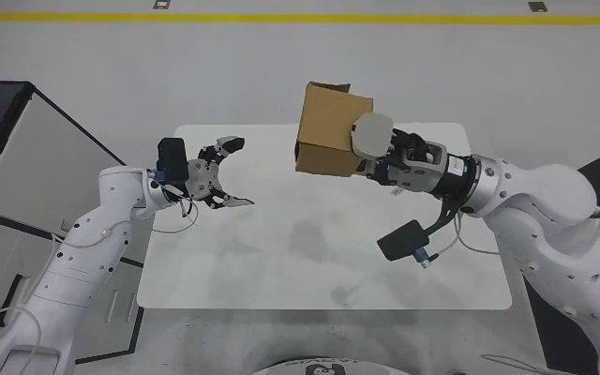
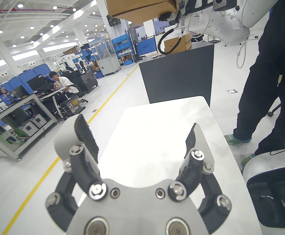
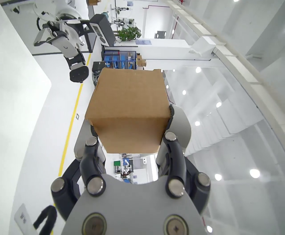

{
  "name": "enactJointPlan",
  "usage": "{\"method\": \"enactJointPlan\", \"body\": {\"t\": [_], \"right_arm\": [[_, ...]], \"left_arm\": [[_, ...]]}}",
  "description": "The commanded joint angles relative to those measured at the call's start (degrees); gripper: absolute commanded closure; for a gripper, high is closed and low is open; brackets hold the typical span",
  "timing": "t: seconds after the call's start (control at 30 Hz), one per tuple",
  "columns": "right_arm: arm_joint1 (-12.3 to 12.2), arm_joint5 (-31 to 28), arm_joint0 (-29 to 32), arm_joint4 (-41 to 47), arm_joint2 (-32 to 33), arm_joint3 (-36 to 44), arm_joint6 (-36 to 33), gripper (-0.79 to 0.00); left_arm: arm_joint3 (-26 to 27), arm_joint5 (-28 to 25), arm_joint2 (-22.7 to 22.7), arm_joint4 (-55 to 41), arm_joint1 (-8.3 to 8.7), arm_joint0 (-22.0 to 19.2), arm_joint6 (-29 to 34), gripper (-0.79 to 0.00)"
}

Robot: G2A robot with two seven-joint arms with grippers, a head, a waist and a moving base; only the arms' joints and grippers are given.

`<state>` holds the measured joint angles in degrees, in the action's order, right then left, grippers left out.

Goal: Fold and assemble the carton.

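A brown cardboard carton (image 1: pixel 330 129), set up as a box, hangs in the air above the far edge of the white table (image 1: pixel 319 272). My right gripper (image 1: pixel 367 148) is shut on its near end, one finger on each side wall (image 3: pixel 127 106). In the left wrist view the carton (image 2: pixel 142 9) shows high up with the right arm behind it. My left gripper (image 1: pixel 236 172) stands open over the table's left part, apart from the carton, with nothing between its fingers (image 2: pixel 85 135). The right wrist view shows the left gripper (image 3: pixel 66 44) farther off, past the carton.
A black cabinet (image 2: pixel 178 73) stands beyond the table's far end with box-shaped cartons (image 2: pixel 178 44) stacked on it. A person in dark trousers (image 2: pixel 262 89) stands beside the table. Another black stand (image 1: pixel 37 159) is at the table's left.
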<state>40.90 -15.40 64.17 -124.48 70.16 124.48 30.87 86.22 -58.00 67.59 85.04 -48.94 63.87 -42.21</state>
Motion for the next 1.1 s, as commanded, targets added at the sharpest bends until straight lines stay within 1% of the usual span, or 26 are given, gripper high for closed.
{"method": "enactJointPlan", "body": {"t": [0.0, 0.2, 0.37, 0.77, 1.07], "right_arm": [[0.0, 0.8, 0.3, -2.6, 0.4, 0.3, 0.3, 0.000], [0.0, 4.1, 1.5, -7.4, 2.0, 1.0, 0.9, 0.000], [0.1, 5.7, 1.9, -10.8, 2.9, 1.6, 1.6, 0.000], [0.2, 5.8, 2.0, -11.1, 2.9, 1.7, 1.3, 0.000], [0.2, 7.9, 3.6, -18.2, 4.8, 3.3, 1.8, 0.000]], "left_arm": [[0.0, 0.0, 0.0, 0.0, 0.00, 0.0, 0.0, -0.785], [0.0, 0.0, 0.0, 0.0, 0.00, 0.0, 0.0, -0.785], [0.0, 0.0, 0.0, 0.0, 0.00, 0.0, 0.0, -0.785], [0.0, 0.0, 0.0, 0.0, 0.00, 0.0, 0.0, -0.785], [0.0, 0.0, 0.0, 0.0, 0.00, 0.0, 0.0, -0.785]]}}
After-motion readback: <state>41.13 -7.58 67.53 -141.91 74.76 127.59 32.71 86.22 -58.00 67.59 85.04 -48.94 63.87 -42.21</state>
